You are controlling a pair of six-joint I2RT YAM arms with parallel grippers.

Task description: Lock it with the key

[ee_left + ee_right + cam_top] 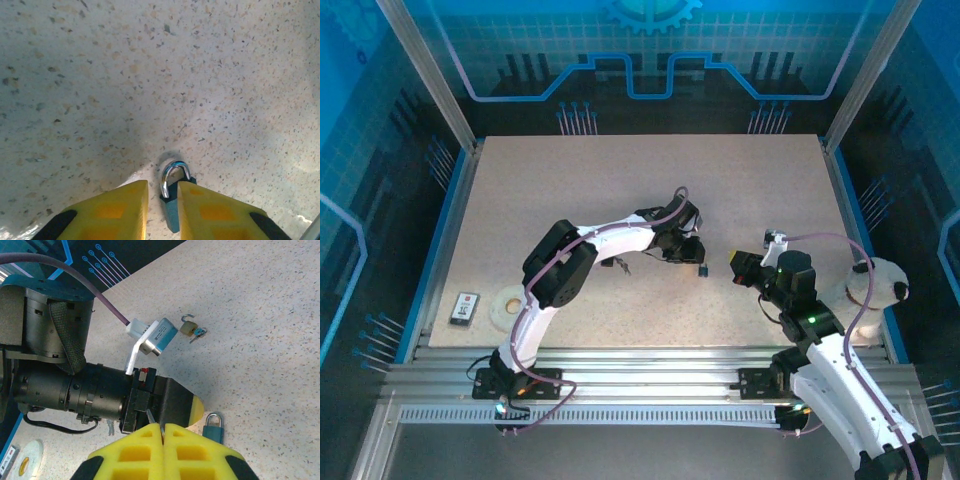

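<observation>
Table [620, 180], mid-area: left gripper [162, 184] jaws slightly apart, teal padlock [171, 212] upright in the gap. Right gripper [162, 429] jaws pressed together. The thin metal sliver [150, 416] at its tips may be the key, can't tell. I'd clamp the padlock body square before inserting. Keyhole hidden.

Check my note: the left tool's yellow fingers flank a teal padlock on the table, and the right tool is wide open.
Wrong on the right tool: the right wrist view shows it shut, fingers together. The left tool's yellow fingers do flank the teal padlock on the table.
</observation>
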